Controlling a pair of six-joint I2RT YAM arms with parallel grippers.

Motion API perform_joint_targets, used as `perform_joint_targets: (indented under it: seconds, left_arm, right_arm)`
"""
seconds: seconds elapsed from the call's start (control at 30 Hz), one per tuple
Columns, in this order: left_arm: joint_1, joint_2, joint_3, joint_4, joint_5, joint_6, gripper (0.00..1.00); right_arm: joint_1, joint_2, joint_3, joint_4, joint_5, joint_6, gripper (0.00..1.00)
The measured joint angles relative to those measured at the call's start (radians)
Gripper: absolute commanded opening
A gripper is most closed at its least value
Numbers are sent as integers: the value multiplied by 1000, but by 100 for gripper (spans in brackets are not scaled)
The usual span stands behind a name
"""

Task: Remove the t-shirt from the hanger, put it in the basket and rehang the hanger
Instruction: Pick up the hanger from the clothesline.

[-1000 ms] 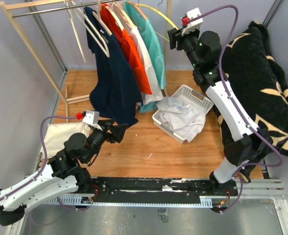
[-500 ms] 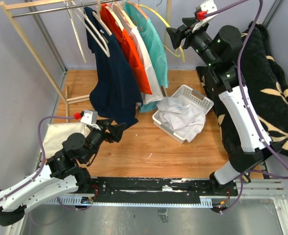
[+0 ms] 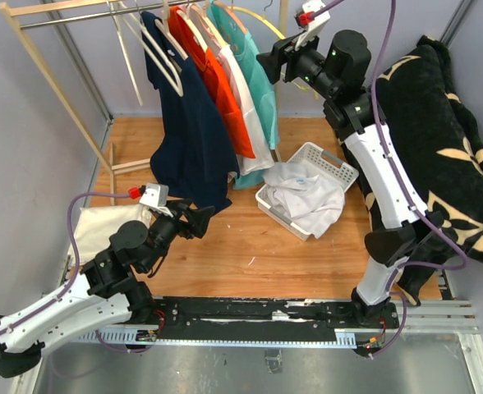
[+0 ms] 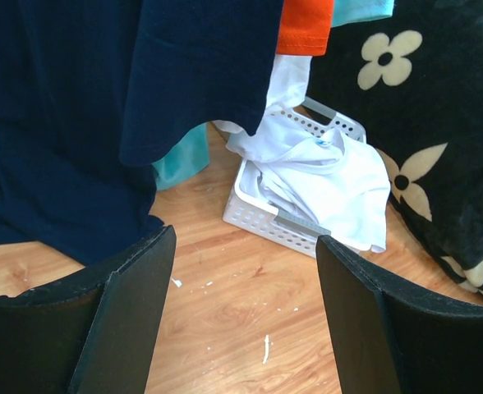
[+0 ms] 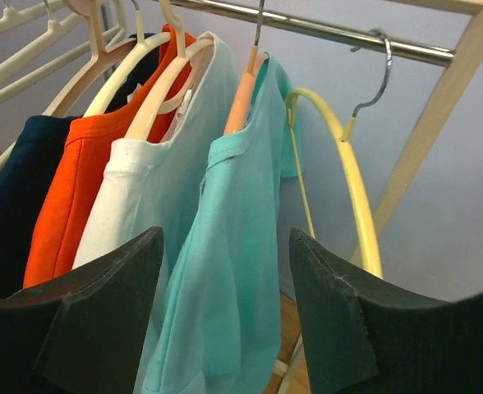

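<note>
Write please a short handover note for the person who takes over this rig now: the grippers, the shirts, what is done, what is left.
Left gripper: open, empty, low near the hem of the navy t-shirt.
Right gripper: open, empty, high up, facing the teal t-shirt.
Rail: navy, orange t-shirt, white t-shirt and teal, each on a hanger. An empty yellow hanger hangs beside the teal one.
Basket: holds a white garment.
Done: approach only; no shirt is gripped.
Left: grip a shirt, probably the teal one, and slip it off its hanger.
</note>
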Motion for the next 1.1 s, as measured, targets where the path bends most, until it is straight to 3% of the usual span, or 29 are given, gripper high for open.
perform_joint_targets:
  seconds: [0.27,1.1]
  left_arm:
    - [0,4,0,9,5,-2,74]
    - [0,-10,-1,37,4,1,75]
  right_arm:
    - [22,70,39,-11,8,5,61]
    - [28,178,108,16,42,29,22]
